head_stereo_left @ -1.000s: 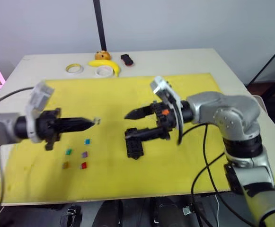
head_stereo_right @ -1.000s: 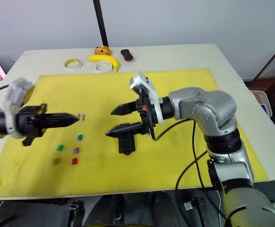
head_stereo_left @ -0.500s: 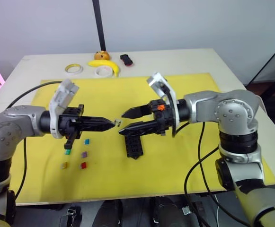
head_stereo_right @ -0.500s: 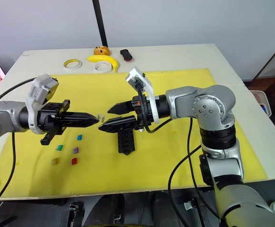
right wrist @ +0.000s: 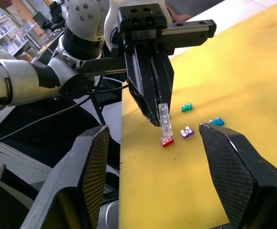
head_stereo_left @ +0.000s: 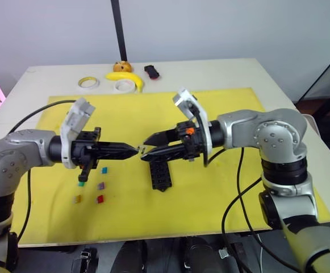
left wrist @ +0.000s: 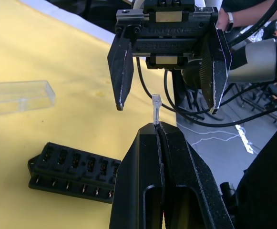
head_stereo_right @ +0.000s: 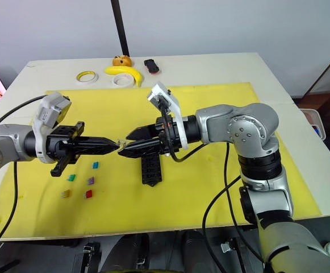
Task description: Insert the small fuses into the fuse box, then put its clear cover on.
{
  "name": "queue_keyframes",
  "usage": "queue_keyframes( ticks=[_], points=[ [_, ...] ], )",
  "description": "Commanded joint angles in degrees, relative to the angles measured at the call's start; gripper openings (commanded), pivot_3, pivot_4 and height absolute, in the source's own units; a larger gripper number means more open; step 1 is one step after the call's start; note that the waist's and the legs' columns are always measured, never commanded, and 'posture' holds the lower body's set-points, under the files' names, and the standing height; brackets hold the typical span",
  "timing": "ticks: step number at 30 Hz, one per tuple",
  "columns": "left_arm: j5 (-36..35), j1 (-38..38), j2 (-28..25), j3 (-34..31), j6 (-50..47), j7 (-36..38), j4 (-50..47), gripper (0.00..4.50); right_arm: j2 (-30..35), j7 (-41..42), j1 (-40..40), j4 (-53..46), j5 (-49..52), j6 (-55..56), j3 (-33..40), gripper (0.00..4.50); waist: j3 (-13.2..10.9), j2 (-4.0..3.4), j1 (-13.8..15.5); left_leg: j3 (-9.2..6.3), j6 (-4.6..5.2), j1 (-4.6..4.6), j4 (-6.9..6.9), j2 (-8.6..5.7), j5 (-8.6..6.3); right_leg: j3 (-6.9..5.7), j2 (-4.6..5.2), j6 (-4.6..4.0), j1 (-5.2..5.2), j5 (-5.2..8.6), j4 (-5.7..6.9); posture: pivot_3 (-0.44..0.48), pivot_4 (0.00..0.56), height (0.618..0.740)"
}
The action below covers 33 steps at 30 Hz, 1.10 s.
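Fuses lie in a loose cluster on the yellow mat [head_stereo_left: 221,187], near its left front part: a blue fuse [head_stereo_left: 104,169], a teal fuse [head_stereo_left: 82,183], a purple fuse [head_stereo_left: 101,185], an amber fuse [head_stereo_left: 78,199] and a red fuse [head_stereo_left: 100,198]. They sit apart from each other, none touching. A sixth one — the clear fuse [left wrist: 156,109] — is off the mat, pinched at the tip of the left gripper [head_stereo_left: 135,150], whose two black fingers are pressed together on it so that it sticks out past their ends.

The right gripper [head_stereo_left: 146,149] faces the left one tip to tip above the mat, fingers spread wide — in the left wrist view the clear fuse stands between them, touching neither.

The fuse box [head_stereo_left: 161,174] lies flat on the mat just below and behind the right gripper's fingers, its slots facing up and unfilled as far as can be seen. The clear cover [left wrist: 15,97] lies flat on the mat beside the box, a little apart from it.

At the far edge of the table [head_stereo_left: 233,71] are two tape rolls [head_stereo_left: 89,83], a banana [head_stereo_left: 124,77], a small orange object [head_stereo_left: 122,66] and a black-and-red object [head_stereo_left: 152,71].
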<state>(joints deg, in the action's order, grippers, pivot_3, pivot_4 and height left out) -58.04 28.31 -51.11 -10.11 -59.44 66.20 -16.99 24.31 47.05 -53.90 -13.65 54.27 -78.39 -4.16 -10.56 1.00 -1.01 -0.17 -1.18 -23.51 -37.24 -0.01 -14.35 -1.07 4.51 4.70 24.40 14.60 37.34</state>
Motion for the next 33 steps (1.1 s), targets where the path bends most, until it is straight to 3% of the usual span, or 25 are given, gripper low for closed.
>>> queue_keyframes(
  ticks=[1, 22, 25, 28, 33],
  points=[
    [-0.35, -0.5, -0.81, -0.76, 0.98, 0.33, -1.43, 0.0, 0.52, 0.62, -1.69, -1.27, 0.61, 1.43, 0.28, 2.35, 0.0, 0.0, -0.04, 0.0, 0.0, 0.0, 0.0, 0.0, 0.0, 0.0, 0.0, 0.0, 0.0, 0.0, 0.0, 0.0, 0.15, 0.74],
    [-0.44, 0.03, -0.43, -0.23, 1.14, -0.31, -1.38, 0.0, 1.13, 1.17, -1.4, -1.86, 0.33, 3.24, -1.61, 2.35, 0.0, 0.01, 0.01, 0.0, 0.0, 0.0, 0.0, 0.0, 0.0, 0.01, -0.01, 0.0, 0.0, 0.0, 0.0, 0.0, 0.15, 0.74],
    [-0.39, 0.06, -0.09, 0.06, 1.22, -0.58, -1.57, 0.0, 1.01, 1.07, -1.4, -1.86, 0.34, 3.39, -1.78, 1.53, 0.0, 0.01, 0.01, 0.0, 0.0, 0.0, 0.0, 0.0, 0.0, 0.01, -0.01, 0.0, 0.0, 0.0, 0.0, 0.0, 0.15, 0.74],
    [-0.17, -0.11, 0.19, 0.35, 1.42, -0.76, -1.81, 0.0, 0.9, 0.98, -1.41, -1.91, 0.52, 3.46, -1.8, 0.1, 0.0, 0.01, 0.04, 0.0, 0.0, 0.0, 0.0, 0.0, 0.0, 0.01, -0.01, 0.0, 0.0, 0.0, 0.0, 0.0, 0.15, 0.74],
    [0.26, -0.62, 0.08, 0.55, 1.67, -0.61, -2.08, 0.0, 1.01, 1.11, -1.32, -2.14, 0.37, 3.55, -1.95, 0.04, 0.0, 0.01, 0.01, 0.0, 0.0, 0.0, 0.0, 0.01, 0.0, 0.01, -0.02, 0.0, 0.0, 0.0, 0.0, 0.0, 0.15, 0.74]
  ],
)
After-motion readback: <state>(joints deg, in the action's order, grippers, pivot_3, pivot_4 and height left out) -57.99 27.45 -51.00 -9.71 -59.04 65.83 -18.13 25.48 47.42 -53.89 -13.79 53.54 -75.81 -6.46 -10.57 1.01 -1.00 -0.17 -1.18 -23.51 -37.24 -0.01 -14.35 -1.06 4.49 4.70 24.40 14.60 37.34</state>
